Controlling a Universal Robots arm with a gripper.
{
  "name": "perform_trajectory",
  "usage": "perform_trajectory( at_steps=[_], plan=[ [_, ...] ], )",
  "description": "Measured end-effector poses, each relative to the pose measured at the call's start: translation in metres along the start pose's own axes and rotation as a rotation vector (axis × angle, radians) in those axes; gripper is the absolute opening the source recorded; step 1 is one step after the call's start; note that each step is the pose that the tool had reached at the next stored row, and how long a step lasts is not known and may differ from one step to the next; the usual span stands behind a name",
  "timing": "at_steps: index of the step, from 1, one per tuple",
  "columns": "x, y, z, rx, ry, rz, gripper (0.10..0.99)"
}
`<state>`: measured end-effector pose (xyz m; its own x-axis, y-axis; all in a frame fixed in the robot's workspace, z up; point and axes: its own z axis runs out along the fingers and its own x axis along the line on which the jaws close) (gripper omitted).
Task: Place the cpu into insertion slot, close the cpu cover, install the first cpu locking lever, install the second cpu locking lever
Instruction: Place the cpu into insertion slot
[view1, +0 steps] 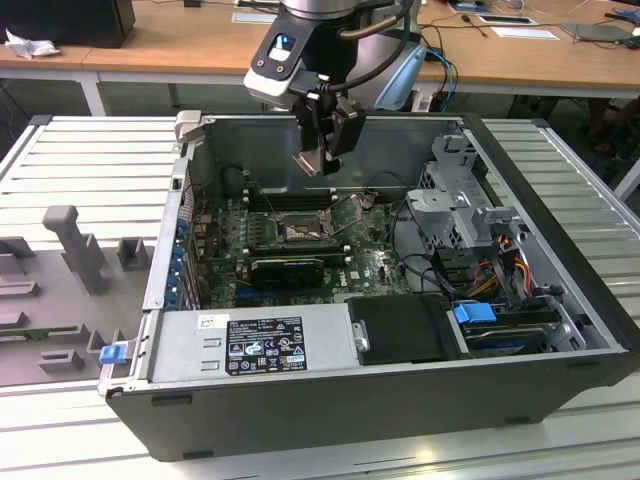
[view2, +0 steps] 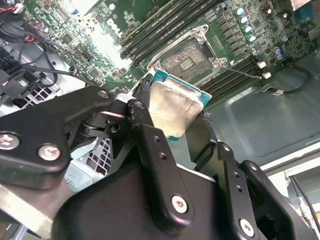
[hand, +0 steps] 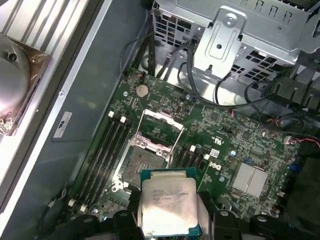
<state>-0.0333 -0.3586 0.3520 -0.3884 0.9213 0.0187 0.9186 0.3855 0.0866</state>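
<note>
- Our tool (hand: 170, 222) is closed on the cpu (hand: 170, 200), gripping two opposite edges.
- We see the square cpu tilted above the insertion slot (hand: 145, 162), apart from it.
- The cpu cover (hand: 159, 125) stands raised open.

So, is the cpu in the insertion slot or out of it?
Out. The gripper holds the cpu above the motherboard, and the insertion slot is empty.

You have one cpu (hand: 168, 200), one insertion slot (hand: 142, 164) and one cpu cover (hand: 163, 119) in the first wrist view, plus one gripper (view1: 318, 168) and one computer case (view1: 350, 410) in the exterior view. On the one green board (hand: 220, 125), count one coin battery (hand: 142, 90), one finned heatsink (hand: 248, 179) and two banks of memory slots (hand: 107, 150), one on each side of the insertion slot.
</note>
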Motion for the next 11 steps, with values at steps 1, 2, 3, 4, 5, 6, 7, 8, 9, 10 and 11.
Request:
perform_trajectory(
  at_steps=[1, 2, 3, 4, 5, 6, 7, 8, 9, 10, 11],
  plan=[
    [0.0000, 0.0000, 0.0001, 0.000, -0.0004, 0.004, 0.529],
    [0.0000, 0.0000, 0.0002, 0.000, -0.0008, 0.010, 0.529],
    [0.0000, 0.0000, 0.0002, 0.000, -0.0011, 0.013, 0.529],
    [0.0000, 0.0000, 0.0004, 0.000, -0.0015, 0.018, 0.529],
    [0.0000, 0.0000, 0.0004, 0.000, -0.0018, 0.021, 0.529],
    [0.0000, 0.0000, 0.0005, -0.001, -0.0021, 0.024, 0.529],
    [0.0000, 0.0000, 0.0005, -0.001, -0.0025, 0.028, 0.529],
    [0.0000, -0.0001, 0.0006, -0.001, -0.0028, 0.032, 0.529],
    [0.0000, -0.0001, 0.0007, -0.001, -0.0030, 0.035, 0.529],
    [0.0000, -0.0001, 0.0007, -0.001, -0.0033, 0.038, 0.529],
    [0.0000, -0.0001, 0.0008, -0.001, -0.0037, 0.042, 0.529]
  ],
)
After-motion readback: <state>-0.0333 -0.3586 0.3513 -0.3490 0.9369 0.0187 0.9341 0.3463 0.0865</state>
